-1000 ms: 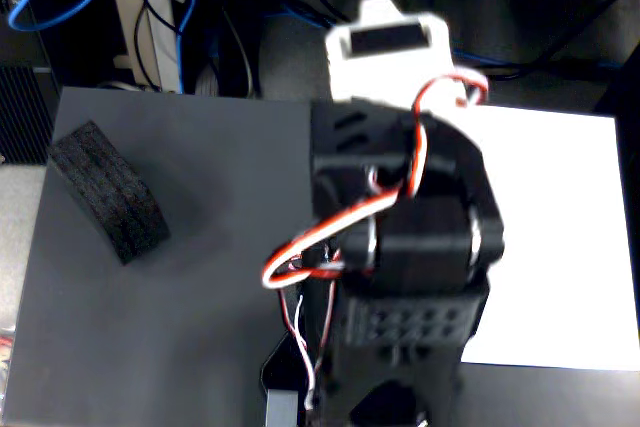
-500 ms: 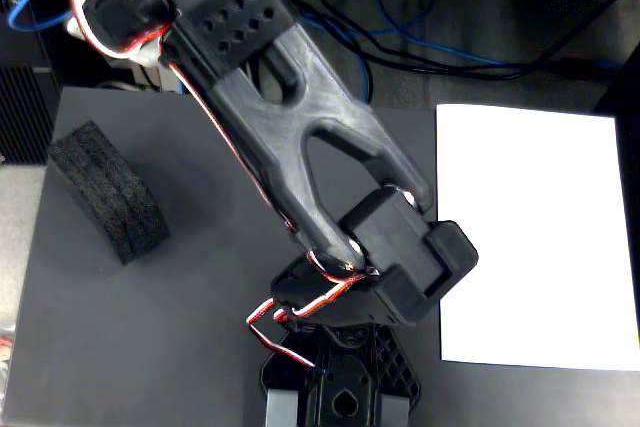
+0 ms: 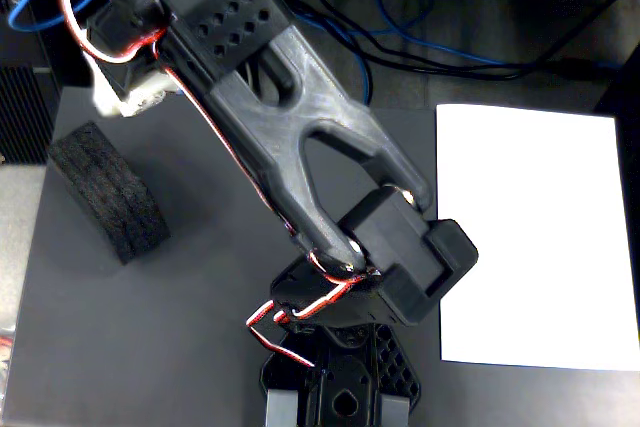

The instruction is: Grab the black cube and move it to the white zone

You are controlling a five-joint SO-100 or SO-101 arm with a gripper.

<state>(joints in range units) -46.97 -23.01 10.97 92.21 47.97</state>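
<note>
The black cube [image 3: 108,192] is a rough black foam block lying on the dark grey mat [image 3: 200,327] at the left of the fixed view. The white zone [image 3: 535,237] is a flat white paper sheet on the right side, with nothing on it. The black arm rises from its base at the bottom centre and reaches up and to the left. My gripper [image 3: 122,95] is at the upper left, just above and to the right of the block. Only a white part of it shows under the wrist body, so its jaws are hidden. I cannot tell whether it touches the block.
The arm's links [image 3: 300,137] cross the middle of the mat between block and paper. Blue and black cables [image 3: 430,37] lie beyond the mat's far edge. A black ribbed box [image 3: 22,112] stands at the left edge.
</note>
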